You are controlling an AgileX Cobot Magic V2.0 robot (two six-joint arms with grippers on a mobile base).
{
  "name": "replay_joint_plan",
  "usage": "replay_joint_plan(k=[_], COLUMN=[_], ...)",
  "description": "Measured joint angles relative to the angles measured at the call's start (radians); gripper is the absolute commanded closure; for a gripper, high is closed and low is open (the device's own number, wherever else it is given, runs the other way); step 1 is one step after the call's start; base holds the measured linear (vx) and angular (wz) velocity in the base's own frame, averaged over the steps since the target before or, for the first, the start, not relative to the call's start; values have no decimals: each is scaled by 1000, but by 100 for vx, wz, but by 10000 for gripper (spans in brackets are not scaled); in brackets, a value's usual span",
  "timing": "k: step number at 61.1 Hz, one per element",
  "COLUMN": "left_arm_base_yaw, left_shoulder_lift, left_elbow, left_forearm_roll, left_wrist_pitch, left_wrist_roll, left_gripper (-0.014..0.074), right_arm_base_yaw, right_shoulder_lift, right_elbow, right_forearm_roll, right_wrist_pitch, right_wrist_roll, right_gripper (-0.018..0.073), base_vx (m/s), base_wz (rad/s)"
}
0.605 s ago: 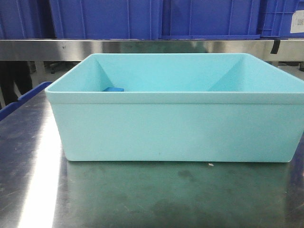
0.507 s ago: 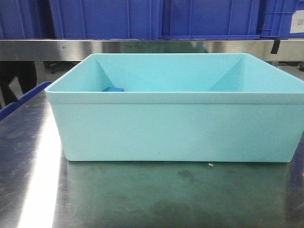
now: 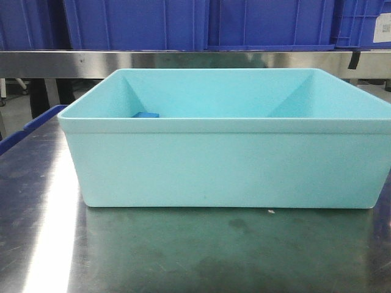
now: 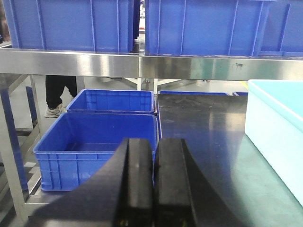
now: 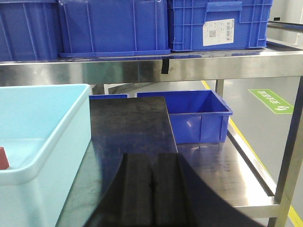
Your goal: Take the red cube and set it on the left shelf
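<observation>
The left tool (image 4: 154, 189) and right tool (image 5: 152, 194) are both clenched on nothing by the counter (image 5: 128, 127), the red cube (image 5: 3, 158) lies half cut off inside the turquoise tub (image 5: 71, 151), the left shelf (image 4: 142, 64) stands beyond, and a blue crate (image 5: 194, 23) bears a white label (image 5: 218, 31) printed too small to read.

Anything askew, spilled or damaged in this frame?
Nothing serious. The turquoise tub sits upright on the steel table, with the red cube and blue block inside. Only oddity: a short black strip hanging over the shelf's front rail on the right.
</observation>
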Motion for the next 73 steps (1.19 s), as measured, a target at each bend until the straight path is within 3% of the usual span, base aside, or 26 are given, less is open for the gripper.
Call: replay_joint_plan(k=[35,54,73], left_arm_base_yaw=[0,0,0], left_shoulder_lift=[0,0,0], left_elbow=[0,0,0], left_forearm_roll=[0,0,0], left_wrist_pitch=[0,0,0], left_wrist_roll=[0,0,0], left_gripper=[495,495,495], right_arm_base_yaw=[0,14,266], right_shoulder_lift=[0,237,629], right_elbow=[-52,-548,-966], right_forearm_roll=[29,-5,-5], right_wrist_pitch=[-39,336,605], right_wrist_roll=[0,-2,-6], right_gripper=[506,506,505], base_vx=[0,0,0], base_wz=[0,0,0])
